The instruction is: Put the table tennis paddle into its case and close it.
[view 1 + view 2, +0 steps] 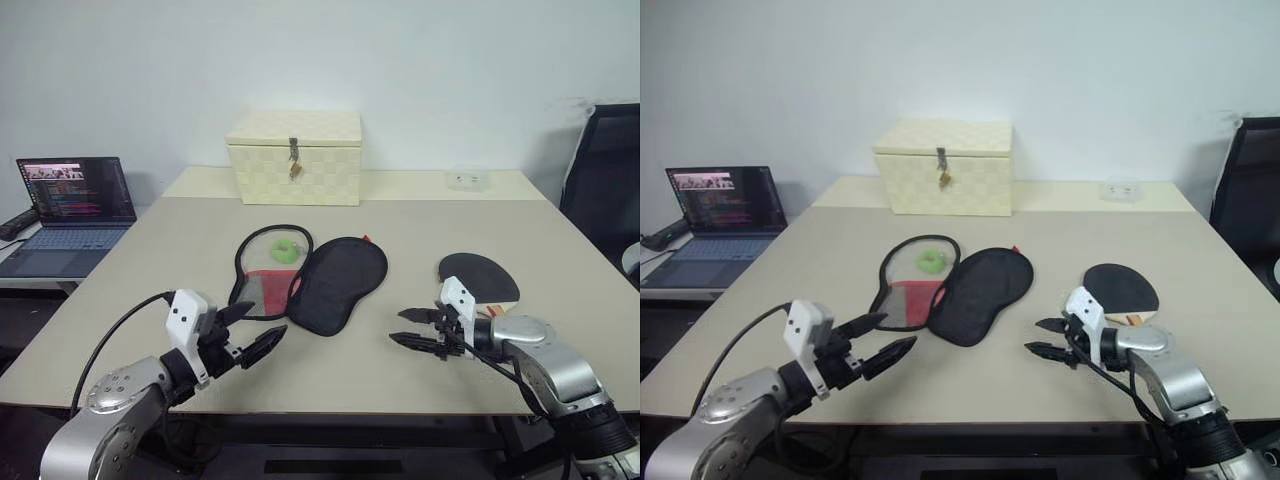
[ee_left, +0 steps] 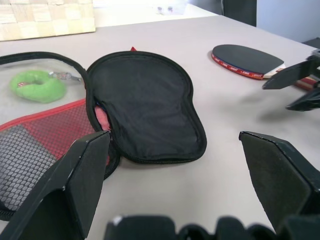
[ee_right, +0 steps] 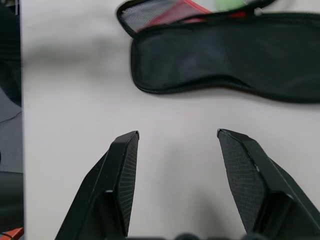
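The case (image 1: 310, 275) lies unzipped and spread flat at the middle of the beige table (image 1: 420, 225). Its black flap is folded out to the robot's right; the mesh half with the red lower part lies to the left, touching it along the hinge. A green ring (image 1: 288, 251) rests inside the open mesh half, near its rounded end.

The table tennis paddle (image 1: 480, 279) lies flat on the table well to the right of the case, black face up, apart from it. Its handle is mostly hidden behind the right arm.

The left gripper (image 1: 250, 332) hovers above the near table edge, just in front of the case's red end, fingers spread wide and gripping nothing. The right gripper (image 1: 412, 329) hovers over bare table between the case flap and the paddle, fingers parted and empty, pointing toward the case.

A cream box (image 1: 295, 156) with a metal latch stands at the far side of the table. A small clear container (image 1: 467, 178) sits far right. An open laptop (image 1: 70, 205) stands on a separate surface to the left.
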`<state>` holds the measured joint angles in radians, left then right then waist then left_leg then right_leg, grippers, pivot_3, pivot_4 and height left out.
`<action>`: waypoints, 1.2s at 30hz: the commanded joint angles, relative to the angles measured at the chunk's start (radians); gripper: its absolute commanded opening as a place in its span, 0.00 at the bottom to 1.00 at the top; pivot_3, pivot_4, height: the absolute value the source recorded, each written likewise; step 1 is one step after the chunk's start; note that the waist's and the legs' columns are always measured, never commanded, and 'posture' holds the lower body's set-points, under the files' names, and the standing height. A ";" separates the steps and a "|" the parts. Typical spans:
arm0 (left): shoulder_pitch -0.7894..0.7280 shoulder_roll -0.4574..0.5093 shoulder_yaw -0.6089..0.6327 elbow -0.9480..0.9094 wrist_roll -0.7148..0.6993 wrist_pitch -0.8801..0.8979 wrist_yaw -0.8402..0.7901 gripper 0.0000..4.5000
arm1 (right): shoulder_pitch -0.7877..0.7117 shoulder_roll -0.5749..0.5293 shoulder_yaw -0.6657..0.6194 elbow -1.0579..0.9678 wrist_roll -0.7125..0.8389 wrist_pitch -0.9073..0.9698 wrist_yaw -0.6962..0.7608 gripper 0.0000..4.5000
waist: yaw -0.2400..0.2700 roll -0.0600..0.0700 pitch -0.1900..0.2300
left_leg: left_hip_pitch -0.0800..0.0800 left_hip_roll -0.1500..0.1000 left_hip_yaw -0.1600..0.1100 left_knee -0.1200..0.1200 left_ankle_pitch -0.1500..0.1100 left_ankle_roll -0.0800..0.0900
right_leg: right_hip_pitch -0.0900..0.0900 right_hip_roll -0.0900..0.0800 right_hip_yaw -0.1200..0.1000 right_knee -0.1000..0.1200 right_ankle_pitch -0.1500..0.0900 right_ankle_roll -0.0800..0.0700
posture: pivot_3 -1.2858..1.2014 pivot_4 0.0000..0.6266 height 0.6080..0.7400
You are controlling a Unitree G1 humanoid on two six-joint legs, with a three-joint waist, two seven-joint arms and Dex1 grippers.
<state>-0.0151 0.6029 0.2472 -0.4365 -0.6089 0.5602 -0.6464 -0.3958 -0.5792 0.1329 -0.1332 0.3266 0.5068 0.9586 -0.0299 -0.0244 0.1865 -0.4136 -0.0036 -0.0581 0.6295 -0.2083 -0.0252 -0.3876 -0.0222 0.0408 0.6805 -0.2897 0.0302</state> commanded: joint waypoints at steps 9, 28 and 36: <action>-0.138 -0.003 -0.046 0.163 0.035 -0.098 -0.102 1.00 | -0.079 0.018 -0.040 -0.065 0.054 0.124 -0.074 0.61 | -0.001 0.000 0.000 | 0.000 0.000 0.001 0.001 0.000 0.000 | 0.000 0.000 0.000 0.000 0.000 0.000 | 0.52 0.24 1.00; -0.120 0.248 0.087 0.244 -0.097 0.007 -0.410 1.00 | -0.275 0.373 -0.003 0.219 -0.041 0.375 -0.494 0.96 | -0.002 0.000 0.000 | 0.000 0.001 0.000 0.000 0.000 0.000 | -0.002 0.001 -0.001 0.001 0.000 -0.001 | 0.52 0.24 1.00; -0.123 0.283 0.100 0.217 -0.098 0.029 -0.419 1.00 | -0.363 0.519 -0.043 0.411 -0.030 0.378 -0.562 0.96 | -0.014 0.000 0.000 | 0.001 0.002 0.001 -0.002 0.000 0.000 | -0.002 0.001 0.000 0.001 0.000 -0.002 | 0.52 0.24 1.00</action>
<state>-0.1344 0.8657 0.3097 -0.1897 -0.6870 0.5867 -1.0600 -0.7403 -0.0790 0.0976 0.2703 0.2772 0.8821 0.3985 -0.0434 -0.0240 0.1868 -0.4130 -0.0015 -0.0571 0.6279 -0.2083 -0.0253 -0.3894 -0.0209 0.0410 0.6812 -0.2894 0.0284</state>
